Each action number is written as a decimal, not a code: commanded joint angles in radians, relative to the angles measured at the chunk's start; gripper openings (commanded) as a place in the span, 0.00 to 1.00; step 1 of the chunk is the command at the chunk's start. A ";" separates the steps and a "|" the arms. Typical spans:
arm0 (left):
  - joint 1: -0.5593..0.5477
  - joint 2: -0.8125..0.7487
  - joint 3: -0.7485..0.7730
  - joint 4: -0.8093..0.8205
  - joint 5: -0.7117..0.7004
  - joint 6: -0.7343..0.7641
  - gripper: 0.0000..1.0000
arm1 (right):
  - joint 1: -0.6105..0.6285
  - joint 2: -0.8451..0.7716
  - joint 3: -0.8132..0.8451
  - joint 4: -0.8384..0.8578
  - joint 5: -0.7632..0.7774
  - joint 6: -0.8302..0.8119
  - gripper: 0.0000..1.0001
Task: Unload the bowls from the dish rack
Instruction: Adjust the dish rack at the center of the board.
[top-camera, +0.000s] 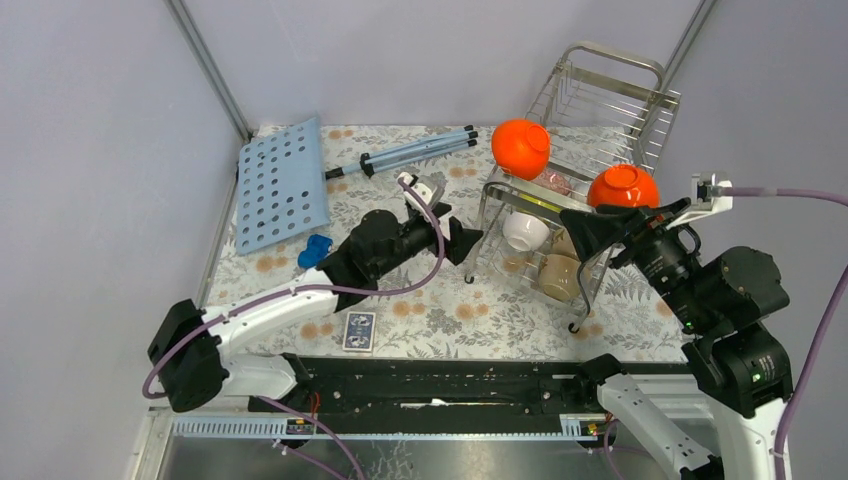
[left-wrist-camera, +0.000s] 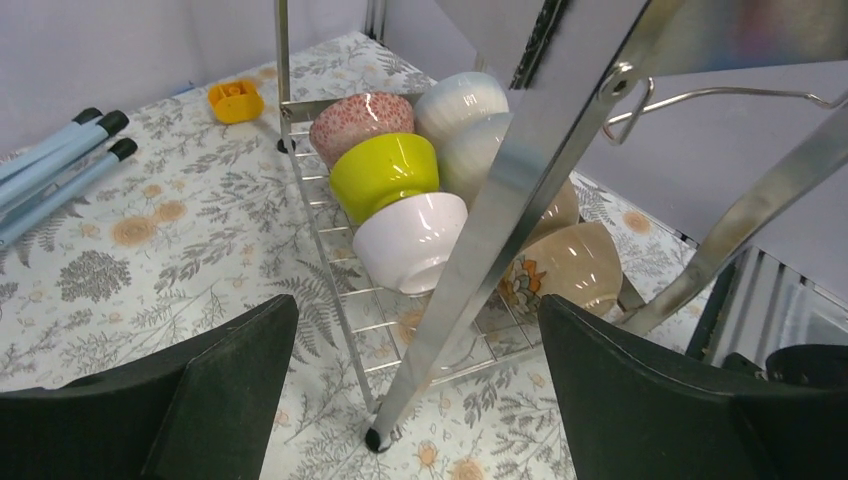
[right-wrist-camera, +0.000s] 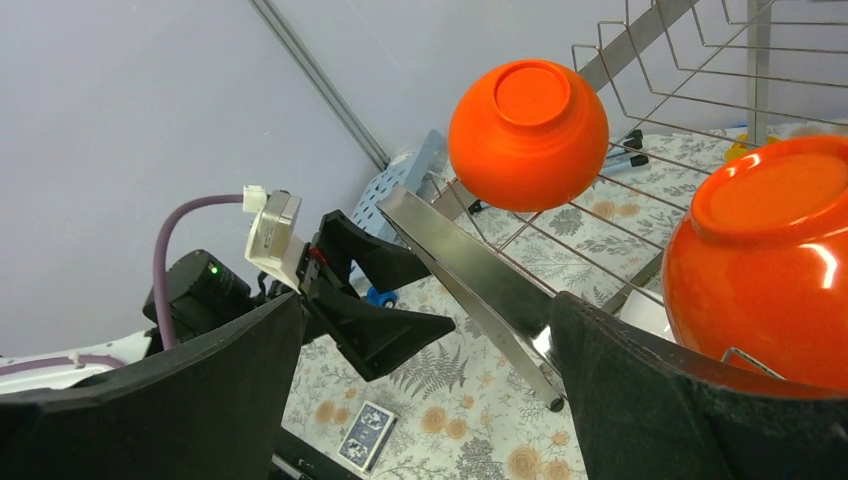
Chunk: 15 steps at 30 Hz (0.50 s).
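We are holding the left end effector (left-wrist-camera: 420, 400) wide and empty, pointing at the dish rack (left-wrist-camera: 470, 250). A white bowl (left-wrist-camera: 410, 240) and a yellow bowl (left-wrist-camera: 385, 172) are lying on its lower shelf straight ahead. The right end effector (right-wrist-camera: 425, 400), also wide and empty, is hovering with an orange bowl (right-wrist-camera: 528, 135) ahead of it and a second orange bowl (right-wrist-camera: 770, 260) close on its right.

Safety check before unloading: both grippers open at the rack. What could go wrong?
A slanted post of the dish rack stands ahead of the left gripper; reaching for the white bowl may hit it.
The orange bowls perch atop the dish rack; a bump from the right gripper could knock one off.
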 joint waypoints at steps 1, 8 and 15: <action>-0.025 0.045 0.021 0.159 -0.061 0.052 0.93 | 0.004 0.037 0.073 -0.032 0.013 0.031 0.99; -0.030 0.165 0.088 0.194 -0.113 0.057 0.80 | 0.004 0.052 0.103 -0.010 0.109 0.081 0.99; -0.028 0.217 0.130 0.161 -0.235 0.076 0.52 | 0.004 0.093 0.203 -0.049 0.195 0.023 0.99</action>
